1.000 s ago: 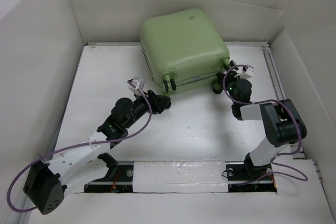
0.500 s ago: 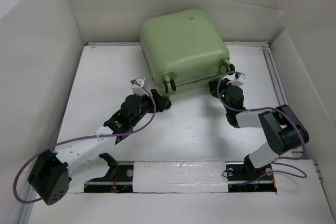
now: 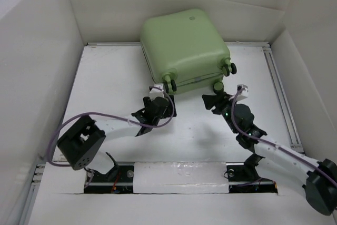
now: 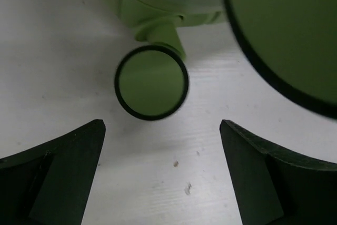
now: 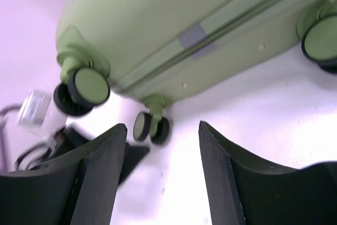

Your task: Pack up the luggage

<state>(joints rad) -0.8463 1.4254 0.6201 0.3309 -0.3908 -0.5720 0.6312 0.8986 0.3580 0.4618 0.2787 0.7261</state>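
Closed green suitcase (image 3: 184,46) at the far middle of the table (image 3: 110,88), wheels toward the arms. Left gripper (image 3: 164,106) low at its near-left corner, fingers apart, 1 wheel (image 4: 151,81) just ahead between them, untouched. Right gripper (image 3: 213,101) near the right wheels, fingers also apart, holding nothing.

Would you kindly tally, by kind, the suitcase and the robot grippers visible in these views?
Pale green hard-shell suitcase: 1
Black two-finger grippers: 2, the left gripper and the right gripper, both open
Total: 3
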